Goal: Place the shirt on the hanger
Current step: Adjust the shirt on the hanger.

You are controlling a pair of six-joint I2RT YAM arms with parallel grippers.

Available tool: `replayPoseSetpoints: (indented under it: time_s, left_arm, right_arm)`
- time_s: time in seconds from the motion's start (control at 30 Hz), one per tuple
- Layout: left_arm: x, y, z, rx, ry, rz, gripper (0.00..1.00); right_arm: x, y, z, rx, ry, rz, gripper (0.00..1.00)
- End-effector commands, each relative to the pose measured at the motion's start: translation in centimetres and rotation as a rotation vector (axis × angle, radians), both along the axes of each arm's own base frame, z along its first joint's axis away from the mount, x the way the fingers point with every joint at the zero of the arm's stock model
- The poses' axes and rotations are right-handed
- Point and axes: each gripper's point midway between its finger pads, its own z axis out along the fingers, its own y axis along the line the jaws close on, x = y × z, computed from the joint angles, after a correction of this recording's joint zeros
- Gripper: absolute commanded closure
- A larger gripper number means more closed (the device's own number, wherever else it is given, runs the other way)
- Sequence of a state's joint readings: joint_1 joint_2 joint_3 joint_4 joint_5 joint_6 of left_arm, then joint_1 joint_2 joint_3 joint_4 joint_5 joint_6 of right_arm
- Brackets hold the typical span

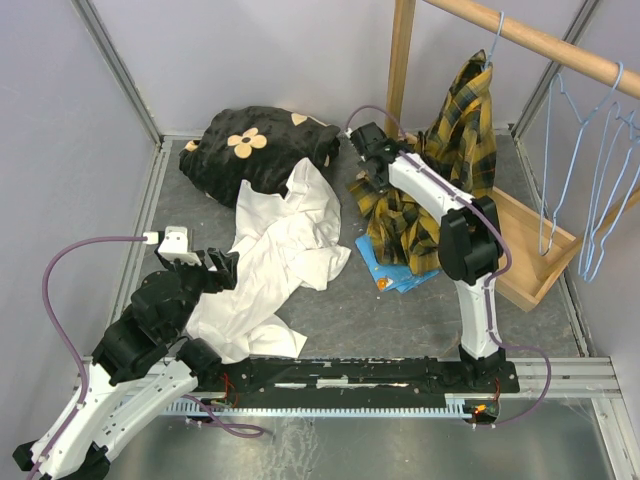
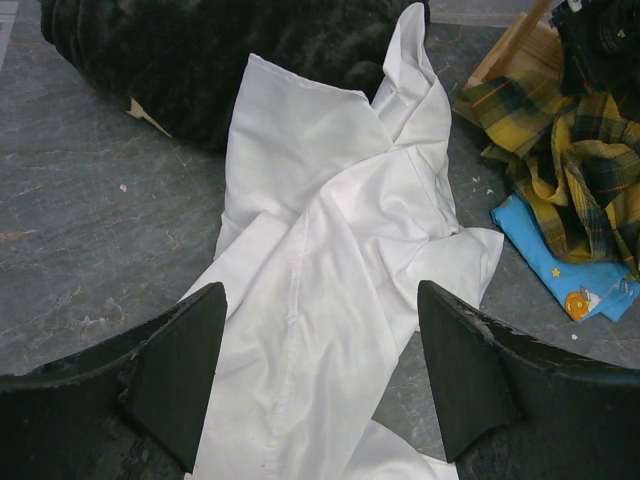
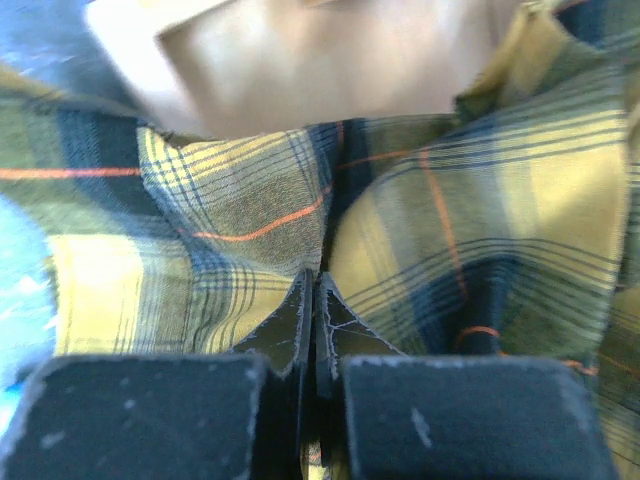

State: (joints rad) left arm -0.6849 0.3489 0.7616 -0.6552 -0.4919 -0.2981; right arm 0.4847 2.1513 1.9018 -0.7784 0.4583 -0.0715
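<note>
The yellow-and-black plaid shirt [image 1: 462, 115] hangs by its upper part from a pale-blue wire hanger [image 1: 496, 38] hooked on the wooden rail. Its lower part lies heaped on the table [image 1: 400, 225]. My right gripper [image 1: 362, 180] is at the left edge of that heap. In the right wrist view its jaws [image 3: 315, 290] are shut tight on a fold of the plaid shirt [image 3: 480, 230]. My left gripper [image 1: 215, 265] stands open at the near left, its fingers [image 2: 180, 360] spread over the plain white garment [image 2: 320, 250], holding nothing.
A black cloth with cream flowers [image 1: 260, 150] lies at the back. The white garment [image 1: 285, 250] sprawls mid-table. A blue cloth [image 1: 390, 268] pokes out under the shirt. The wooden rail [image 1: 545, 42], its post [image 1: 400, 60] and base tray [image 1: 535, 255] stand at right, with spare hangers [image 1: 600, 150].
</note>
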Motion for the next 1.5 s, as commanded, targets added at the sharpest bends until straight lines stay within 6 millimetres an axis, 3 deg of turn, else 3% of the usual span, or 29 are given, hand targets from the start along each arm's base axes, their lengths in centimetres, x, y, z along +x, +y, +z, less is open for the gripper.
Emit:
replayPoseSetpoints:
  time_s: [0.0,0.1,0.33,0.47,0.6,0.7,0.87,1.0,1.1,1.17,1.3,1.47]
  left_arm:
    - [0.3,-0.1,0.9,-0.056,-0.027,0.021,0.17]
    - [0.3,-0.1,0.9,-0.056,-0.028,0.021,0.17]
    - [0.2,0.1,1.0,-0.057,-0.032,0.025,0.17]
    - [0.2,0.2,1.0,-0.056,-0.034,0.028,0.17]
    - [0.3,0.0,0.9,-0.052,-0.029,0.023,0.17]
    - [0.3,0.0,0.8,-0.050,-0.028,0.022,0.17]
    - [0.3,0.1,0.9,-0.055,-0.033,0.024,0.17]
    - [0.3,-0.1,0.9,-0.051,-0.030,0.019,0.17]
    - [0.3,0.0,0.9,-0.052,-0.031,0.020,0.17]
    - [0.3,0.0,0.9,-0.052,-0.032,0.020,0.17]
    - [0.2,0.0,0.9,-0.053,-0.032,0.018,0.17]
    - [0.3,-0.2,0.9,-0.049,-0.029,0.013,0.17]
  right_arm:
    - [2.9,-5.2,7.4,-0.060,-0.225,-0.184,1.00]
    - [3.8,-8.4,8.5,-0.159,-0.269,-0.275,1.00]
    - [4.8,-14.7,8.4,-0.276,-0.277,-0.445,1.00]
    - [5.0,-15.5,7.3,-0.263,-0.235,-0.445,0.99]
    - [5.4,-12.1,7.5,-0.056,-0.218,-0.299,0.65]
    - [4.9,-9.4,9.4,0.083,-0.257,-0.208,0.55]
    - [3.2,-5.5,12.2,0.172,-0.313,-0.026,0.36]
    - [0.7,-1.2,12.9,0.216,-0.285,0.193,0.19]
    - [-2.0,2.0,11.7,0.184,-0.199,0.339,0.08]
    - [-3.3,2.9,10.0,0.118,-0.142,0.382,0.03]
    - [-5.0,3.0,5.6,-0.003,0.012,0.385,0.01]
    - [-4.6,2.9,1.9,-0.076,0.021,0.228,0.01]
